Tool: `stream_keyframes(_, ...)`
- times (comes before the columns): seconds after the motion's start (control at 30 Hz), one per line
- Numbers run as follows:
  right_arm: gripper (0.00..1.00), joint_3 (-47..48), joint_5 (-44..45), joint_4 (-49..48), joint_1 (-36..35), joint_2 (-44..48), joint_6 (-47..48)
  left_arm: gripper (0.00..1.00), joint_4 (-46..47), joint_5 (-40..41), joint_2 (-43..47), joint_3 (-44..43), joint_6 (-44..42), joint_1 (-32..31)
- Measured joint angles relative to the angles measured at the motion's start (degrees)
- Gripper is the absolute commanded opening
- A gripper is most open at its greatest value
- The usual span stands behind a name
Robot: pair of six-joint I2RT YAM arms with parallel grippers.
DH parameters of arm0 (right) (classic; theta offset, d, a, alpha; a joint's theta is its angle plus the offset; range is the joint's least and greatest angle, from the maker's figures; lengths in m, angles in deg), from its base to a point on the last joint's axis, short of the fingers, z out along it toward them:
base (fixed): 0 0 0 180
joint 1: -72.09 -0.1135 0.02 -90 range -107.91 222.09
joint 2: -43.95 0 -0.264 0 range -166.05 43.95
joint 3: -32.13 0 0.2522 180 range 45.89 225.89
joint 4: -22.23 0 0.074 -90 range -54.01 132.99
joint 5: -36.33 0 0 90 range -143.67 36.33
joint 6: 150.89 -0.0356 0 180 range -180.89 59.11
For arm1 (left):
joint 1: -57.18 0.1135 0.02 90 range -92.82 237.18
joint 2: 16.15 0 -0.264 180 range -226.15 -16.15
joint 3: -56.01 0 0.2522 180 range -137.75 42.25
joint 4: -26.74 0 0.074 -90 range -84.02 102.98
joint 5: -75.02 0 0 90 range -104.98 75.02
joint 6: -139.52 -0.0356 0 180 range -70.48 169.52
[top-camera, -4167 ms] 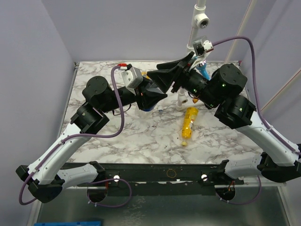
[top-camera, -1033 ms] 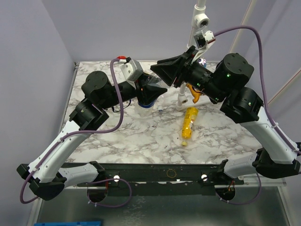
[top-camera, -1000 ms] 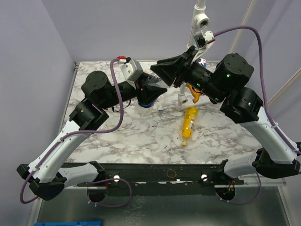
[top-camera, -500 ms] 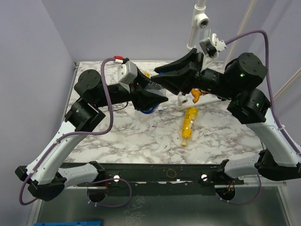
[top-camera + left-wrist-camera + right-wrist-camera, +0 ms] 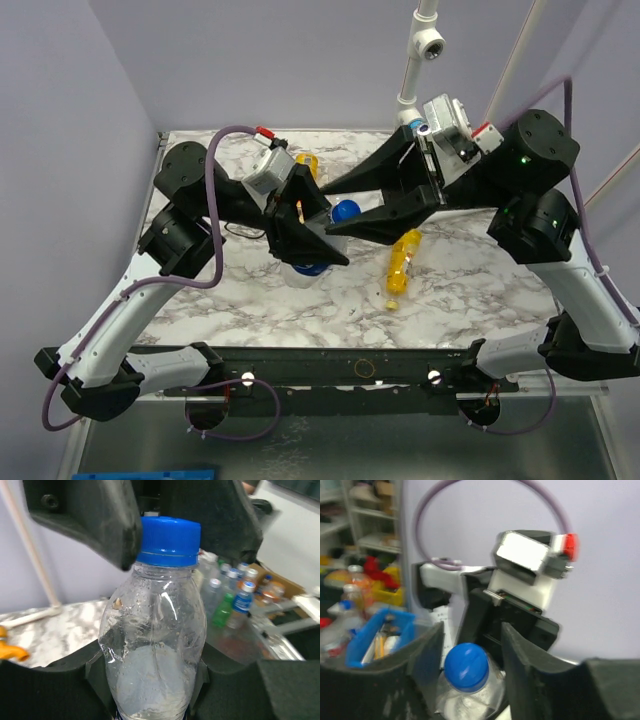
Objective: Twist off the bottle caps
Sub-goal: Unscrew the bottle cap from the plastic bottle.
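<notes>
My left gripper (image 5: 318, 238) is shut on a clear plastic bottle (image 5: 305, 272) and holds it up off the table. In the left wrist view (image 5: 152, 680) its jaws clamp the middle of the bottle (image 5: 152, 645). The blue ribbed cap (image 5: 346, 211) sits on the neck and also shows in the left wrist view (image 5: 167, 542) and the right wrist view (image 5: 466, 666). My right gripper (image 5: 338, 208) is open, with one finger on each side of the cap (image 5: 470, 655) and a gap on both sides.
A yellow-orange bottle (image 5: 402, 262) lies on the marble table right of centre. Another yellow bottle (image 5: 308, 160) is at the back, behind my left arm. A white camera post (image 5: 415, 60) stands at the back right. Several spare bottles (image 5: 235, 600) sit off the table.
My left gripper has lifted the bottle and swung it toward the middle. My right gripper has moved in and now straddles the blue cap.
</notes>
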Motion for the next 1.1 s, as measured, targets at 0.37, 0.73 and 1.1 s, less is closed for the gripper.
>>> stream_keyframes(0.37, 0.86, -2.6, 41.3, 1.6, -0.9, 1.2, -4.8, 0.0, -4.3, 28.8, 1.8, 7.9, -12.7, 0.3)
stream_keyframes(0.73, 0.63, -5.8, 54.3, 3.1, -0.9, 1.2, -10.5, 0.0, -3.8, 43.6, 2.4, 8.3, -16.4, 0.3)
stream_keyframes(1.1, 0.26, -7.3, 56.4, 2.9, -1.0, 1.2, -14.0, 0.0, -3.0, 45.8, 2.6, 8.5, -16.5, 0.3)
